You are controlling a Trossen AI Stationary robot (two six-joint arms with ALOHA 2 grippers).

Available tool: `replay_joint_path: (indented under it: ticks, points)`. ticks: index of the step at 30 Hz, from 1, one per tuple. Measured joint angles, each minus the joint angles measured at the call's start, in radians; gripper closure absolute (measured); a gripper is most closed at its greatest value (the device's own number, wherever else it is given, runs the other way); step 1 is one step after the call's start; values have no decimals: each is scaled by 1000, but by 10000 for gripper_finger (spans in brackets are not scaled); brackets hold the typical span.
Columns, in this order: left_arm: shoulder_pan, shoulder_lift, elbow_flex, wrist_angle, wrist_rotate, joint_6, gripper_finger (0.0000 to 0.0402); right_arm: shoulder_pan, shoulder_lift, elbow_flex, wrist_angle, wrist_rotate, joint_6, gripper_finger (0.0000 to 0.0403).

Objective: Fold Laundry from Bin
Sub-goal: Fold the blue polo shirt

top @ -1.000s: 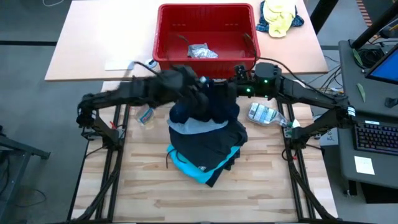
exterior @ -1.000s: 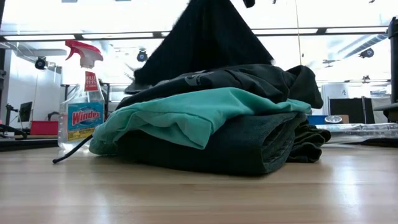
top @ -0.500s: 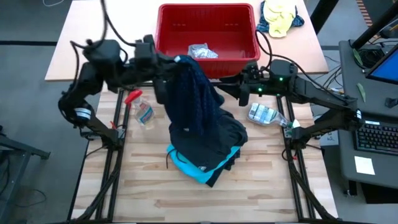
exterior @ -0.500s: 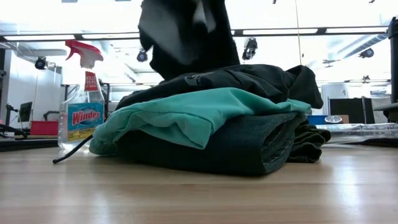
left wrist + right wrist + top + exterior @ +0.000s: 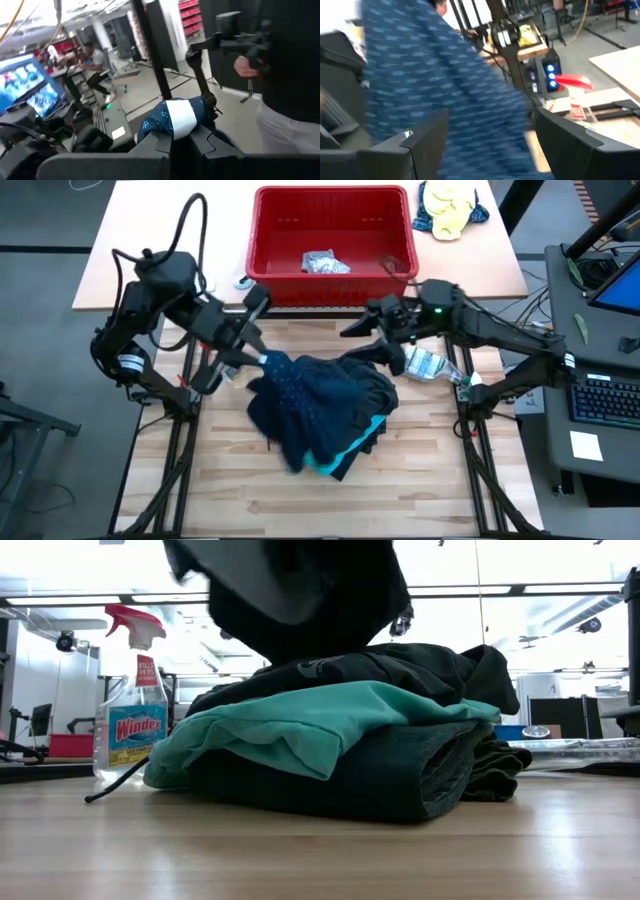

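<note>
Left wrist view: left hand (image 5: 180, 142) clamps navy garment (image 5: 172, 117) | high view: right hand (image 5: 362, 325) spread, empty

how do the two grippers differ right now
The left gripper is shut on the navy dotted garment, pinching its edge; the right gripper is open and holds nothing. The left sits at the pile's left side, the right near the red bin. Both hover above the table.

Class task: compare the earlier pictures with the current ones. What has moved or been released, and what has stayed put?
The left hand, shut on the navy dotted garment, swung it away from the bin toward the table's left side. The right hand opened and let it go. The folded pile, spray bottle and bin stayed put.
</note>
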Motion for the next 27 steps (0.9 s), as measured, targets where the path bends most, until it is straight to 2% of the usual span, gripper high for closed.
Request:
replay_joint_path:
  ticks: [7,10,17,22,27]
  points:
    - [2,15,0,-4,-33,-28,402,17,119,0,10,-103,-33,120]
    - [4,24,0,-5,-34,-32,402,30,186,0,33,-202,-32,124]
    - [5,37,0,-9,-75,-65,401,66,311,0,243,-433,58,136]
    - [6,39,0,-24,-89,-85,401,50,315,0,210,-445,93,153]
    - [5,38,0,-24,-89,-111,401,36,226,0,71,-327,16,161]
